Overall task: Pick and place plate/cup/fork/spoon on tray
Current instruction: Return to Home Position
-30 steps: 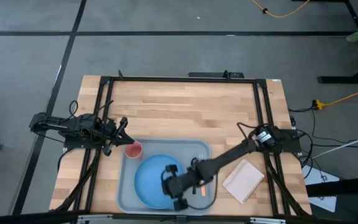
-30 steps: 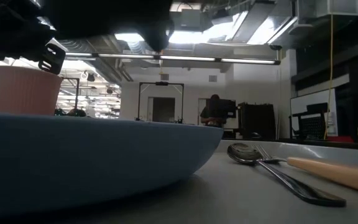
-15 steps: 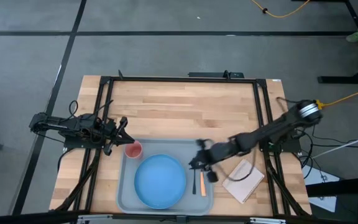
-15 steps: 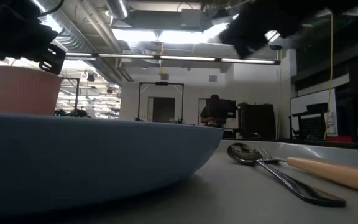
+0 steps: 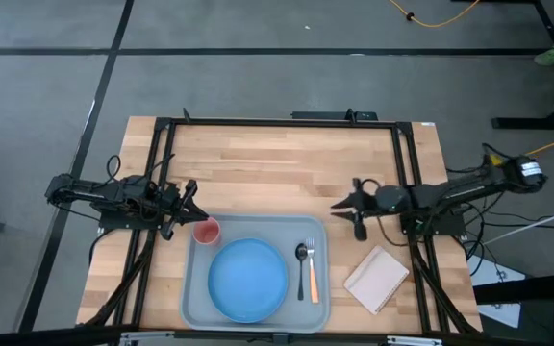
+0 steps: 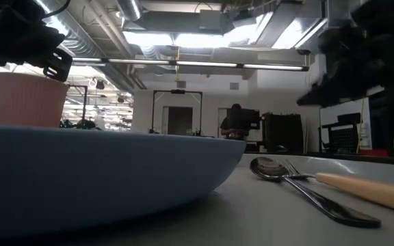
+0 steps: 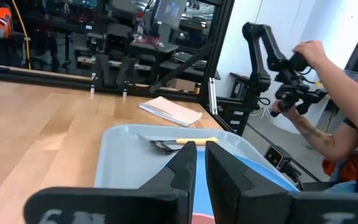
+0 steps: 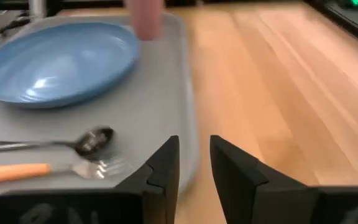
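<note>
The pale grey-blue tray (image 5: 196, 306) lies at the table's near middle. In it are the light-blue plate (image 5: 248, 280), the pink cup (image 5: 206, 231) upright in its far left corner, and the dark spoon (image 5: 301, 258) beside the orange-handled fork (image 5: 312, 277) on the right. My left gripper (image 5: 190, 210) hovers just left of the cup, open by a narrow gap (image 7: 201, 146), and is empty. My right gripper (image 5: 339, 205) is open (image 8: 194, 146) and empty. It hangs over bare wood beyond the tray's far right corner.
A beige flat pad (image 5: 376, 279) lies right of the tray. Black frame rails (image 5: 407, 183) run along the table's sides. A person's hand (image 7: 309, 56) holds a control arm beyond the table. Bare wood (image 5: 277, 163) fills the far half.
My right gripper has moved level from over the tray's near right part and drawn back toward the table's right and far side, clear of the tray. The fork and spoon, partly hidden under it before, now show lying side by side in the tray.
</note>
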Robot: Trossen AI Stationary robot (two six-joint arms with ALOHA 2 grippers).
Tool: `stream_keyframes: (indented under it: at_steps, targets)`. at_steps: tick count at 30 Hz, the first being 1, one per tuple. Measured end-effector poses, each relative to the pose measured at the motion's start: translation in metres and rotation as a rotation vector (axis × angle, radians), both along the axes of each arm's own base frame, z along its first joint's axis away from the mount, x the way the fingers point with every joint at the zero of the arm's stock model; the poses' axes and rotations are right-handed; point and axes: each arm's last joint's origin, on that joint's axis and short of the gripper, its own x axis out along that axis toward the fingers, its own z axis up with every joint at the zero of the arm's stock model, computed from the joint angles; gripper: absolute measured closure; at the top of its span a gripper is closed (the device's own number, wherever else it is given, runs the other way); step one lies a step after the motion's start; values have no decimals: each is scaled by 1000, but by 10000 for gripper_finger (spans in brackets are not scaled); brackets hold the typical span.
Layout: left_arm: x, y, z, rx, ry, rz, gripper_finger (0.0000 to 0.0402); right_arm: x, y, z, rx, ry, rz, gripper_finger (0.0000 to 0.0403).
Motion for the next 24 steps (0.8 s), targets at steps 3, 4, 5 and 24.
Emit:
stream_keyframes:
  at_steps: [3,4,5,24]
  targets:
    - [0,0,0,0,0,2,374,-17,-7,-8,43,-51,-48,308]
    - [0,0,0,0,-1,3,374,-22,-9,-10,52,-79,-57,308]
    - [0,0,0,0,0,6,374,-26,-10,-11,55,-98,-60,308]
    - [0,1,0,-1,0,21,374,-61,-24,-7,135,-253,-223,308]
